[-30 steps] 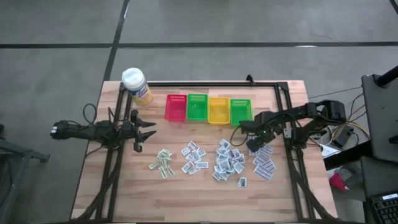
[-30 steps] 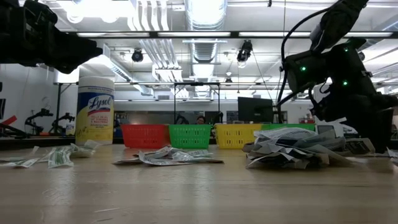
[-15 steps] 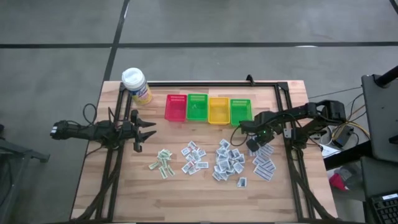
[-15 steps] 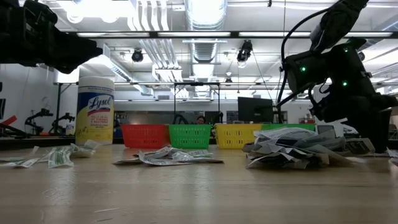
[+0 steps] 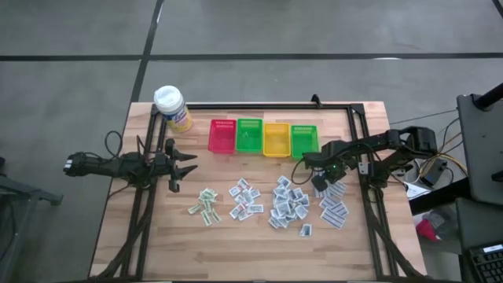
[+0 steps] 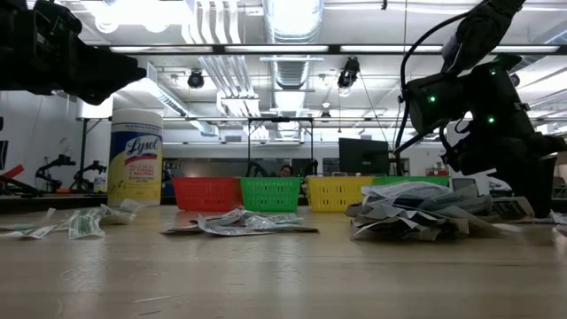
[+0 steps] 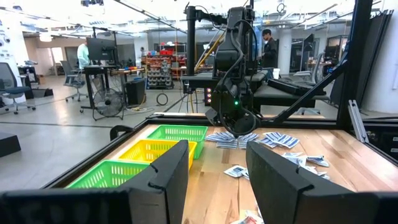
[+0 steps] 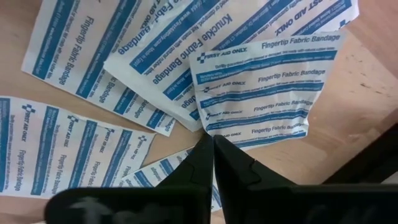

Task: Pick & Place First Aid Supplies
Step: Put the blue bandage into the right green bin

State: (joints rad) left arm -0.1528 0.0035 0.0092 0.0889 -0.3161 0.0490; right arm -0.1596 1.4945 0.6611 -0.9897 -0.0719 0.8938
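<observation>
The first aid supplies are small white paper packets lying flat on the wooden table in loose piles: a green-printed pile (image 5: 206, 204) and three blue-printed piles (image 5: 245, 198), (image 5: 289, 206), (image 5: 334, 206). My right gripper (image 5: 318, 185) points down over the far end of the rightmost pile. In its wrist view my right gripper (image 8: 211, 140) is shut, with its tips among overlapping packets. My left gripper (image 5: 191, 163) hangs open and level above the table's left side. It is far from the packets and has nothing between its fingers (image 7: 168, 177). My right gripper comes from above, pointing steeply down. Its shut fingertips (image 8: 205, 149) meet at the lower corner (image 8: 214, 127) of a "Fingertip Fabric Bandage" packet, where it overlaps other packets. The tips hide the exact contact. The packet lies flat on the pile and the table.
Four small baskets stand in a row at the far side: red (image 5: 222, 136), green (image 5: 250, 135), yellow (image 5: 276, 139) and green (image 5: 304, 140). A yellow bottle with a white cap (image 5: 173, 108) stands at the far left corner. Dark frame rails (image 5: 369, 196) run along the table's edges.
</observation>
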